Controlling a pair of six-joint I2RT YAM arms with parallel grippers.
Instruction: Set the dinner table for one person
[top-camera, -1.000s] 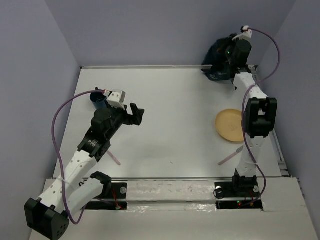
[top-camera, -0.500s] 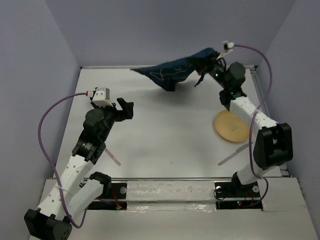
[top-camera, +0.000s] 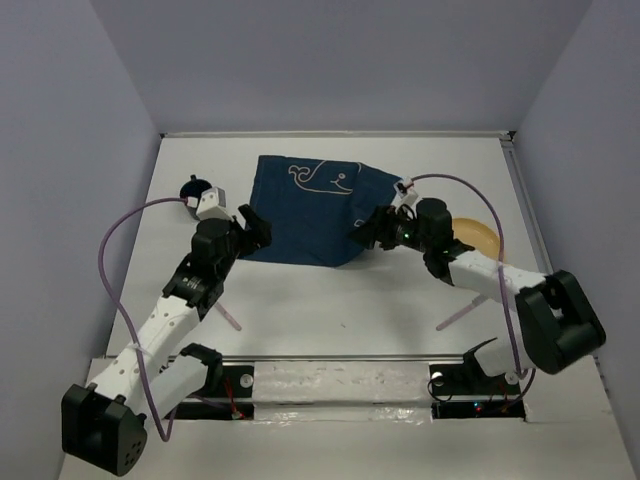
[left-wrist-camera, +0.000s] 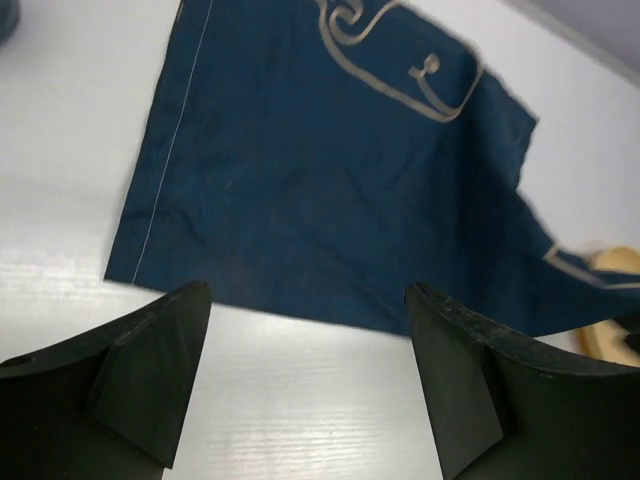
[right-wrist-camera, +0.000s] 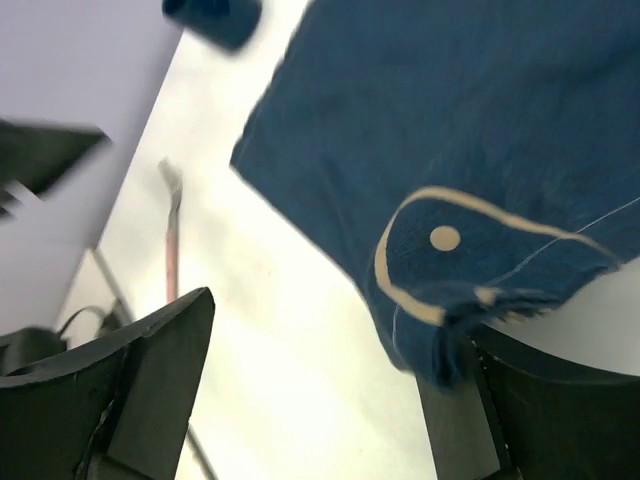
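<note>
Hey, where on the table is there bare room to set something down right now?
Widest bare patch: the near-centre table, between the left pink utensil and the right pink utensil, in front of the navy cloth. A smaller one: the far right corner, behind the plate. Crowded: the cloth's near edge, where the left gripper and right gripper are.

High rear view over dinner table (top-camera: 330, 300), close wrist views, all sharing cloth (top-camera: 305, 215)

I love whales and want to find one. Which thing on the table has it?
Look at the big white table, in the middle toward the back. A dark blue cloth lies spread there. Unlike the tan plate and small blue cup near it, it is flat fabric with a white whale outline.
</note>
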